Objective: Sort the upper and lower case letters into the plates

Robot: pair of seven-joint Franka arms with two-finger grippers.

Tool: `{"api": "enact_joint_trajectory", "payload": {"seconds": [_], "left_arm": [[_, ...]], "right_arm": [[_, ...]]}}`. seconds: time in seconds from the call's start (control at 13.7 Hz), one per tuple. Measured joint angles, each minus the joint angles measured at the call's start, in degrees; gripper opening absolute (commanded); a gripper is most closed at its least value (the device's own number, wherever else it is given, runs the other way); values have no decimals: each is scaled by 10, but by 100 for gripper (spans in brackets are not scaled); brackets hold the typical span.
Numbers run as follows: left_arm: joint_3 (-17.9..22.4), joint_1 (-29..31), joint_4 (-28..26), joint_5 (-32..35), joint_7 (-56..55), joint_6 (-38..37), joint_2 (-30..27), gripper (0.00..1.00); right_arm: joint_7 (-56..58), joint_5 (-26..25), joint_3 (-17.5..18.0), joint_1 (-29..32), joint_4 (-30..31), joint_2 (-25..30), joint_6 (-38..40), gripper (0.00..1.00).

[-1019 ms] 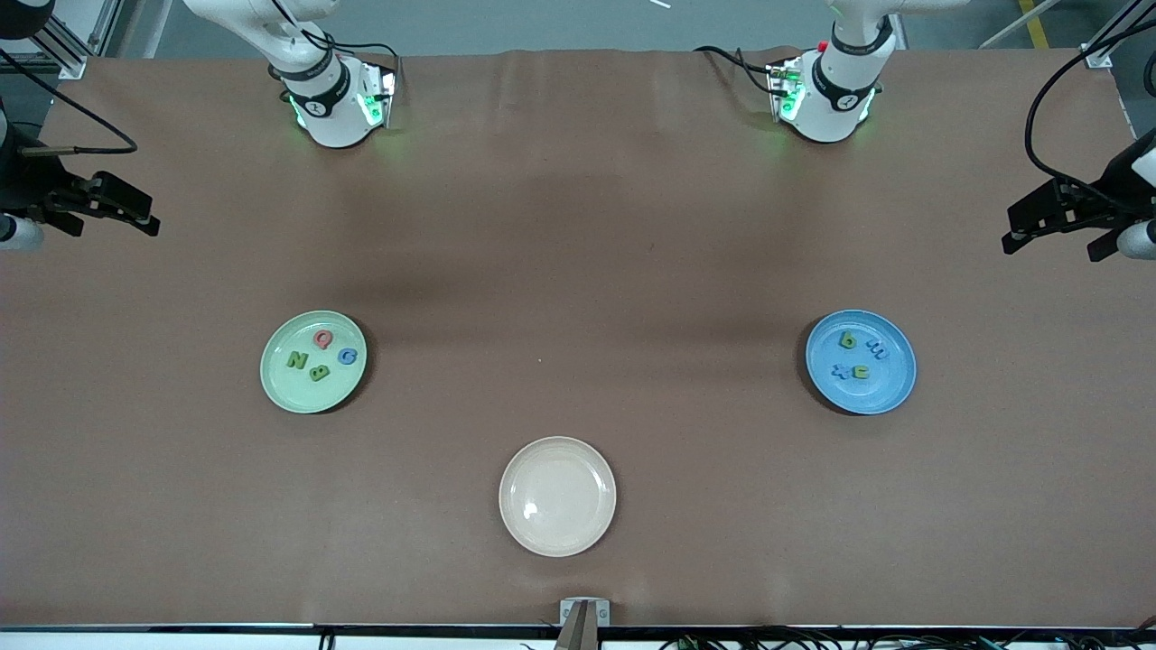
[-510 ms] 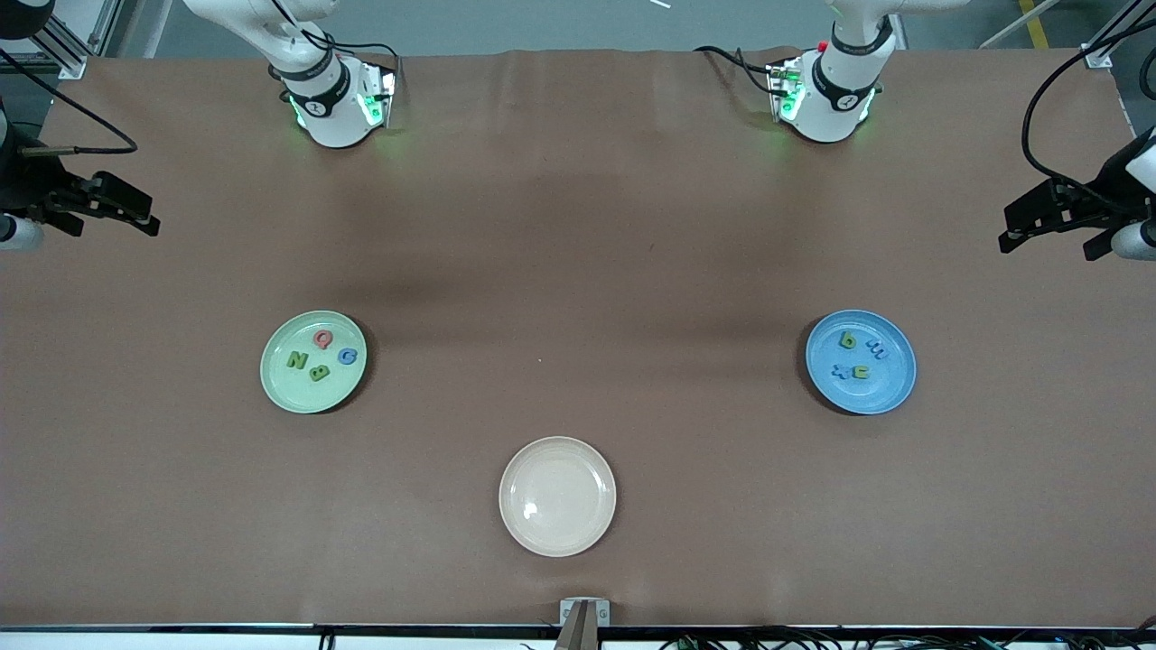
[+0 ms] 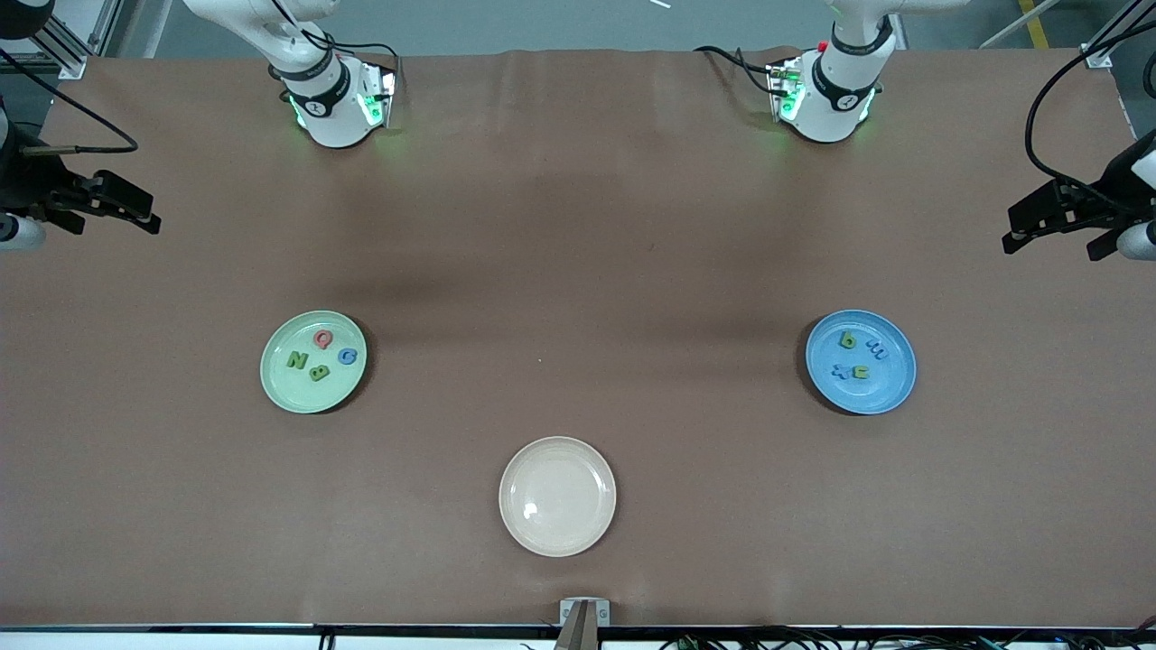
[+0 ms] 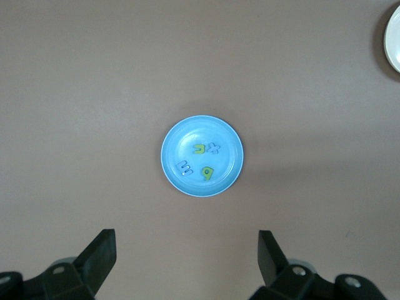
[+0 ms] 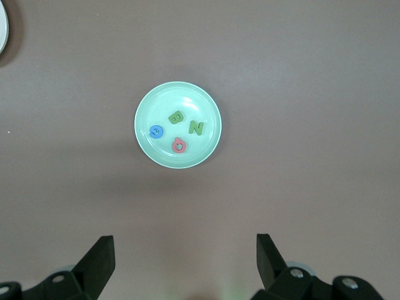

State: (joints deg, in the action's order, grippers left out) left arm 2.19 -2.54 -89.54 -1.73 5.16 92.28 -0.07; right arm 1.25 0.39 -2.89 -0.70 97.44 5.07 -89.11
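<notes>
Front view shows the pale green plate in the lower left part of the frame, with the four capital letters in it: pink-red Q, blue G, green N and green B. The blue plate sits at the same height in the right part of the frame and carries the small letters: green b, blue m, blue x and a green one with three arms. The cream plate, low in the middle, is bare, and no letter lies loose on the counter, so I judge the sorting finished. The right tool hangs at the left edge of the frame and the left tool at the right edge, both with fingers spread wide and holding nothing. Each tool is well apart from its plate; in the wrist views the plate lies ahead of the fingers, centred between them. The right arm is nearer to the green plate, the left arm to the blue one.
</notes>
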Motion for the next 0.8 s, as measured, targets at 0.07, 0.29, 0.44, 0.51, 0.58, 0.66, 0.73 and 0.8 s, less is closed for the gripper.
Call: {"api": "enact_joint_trajectory", "payload": {"seconds": [0.07,0.29,0.44,0.51,0.58,0.66,0.73,0.8], "left_arm": [[0,0,1,0,0,1,0,100],[2,0,6,0,0,3,0,100],[2,0,10,0,0,3,-1,100],[2,0,10,0,0,3,-2,100],[2,0,11,0,0,3,-3,100],[2,0,11,0,0,3,-3,100],[2,0,11,0,0,3,-3,100],[2,0,11,0,0,3,-3,100]], "right_arm": [[0,0,0,0,0,0,0,100],[0,0,0,0,0,0,0,100],[0,0,0,0,0,0,0,100],[0,0,0,0,0,0,0,100],[0,0,0,0,0,0,0,100],[0,0,0,0,0,0,0,100],[0,0,0,0,0,0,0,100],[0,0,0,0,0,0,0,100]]}}
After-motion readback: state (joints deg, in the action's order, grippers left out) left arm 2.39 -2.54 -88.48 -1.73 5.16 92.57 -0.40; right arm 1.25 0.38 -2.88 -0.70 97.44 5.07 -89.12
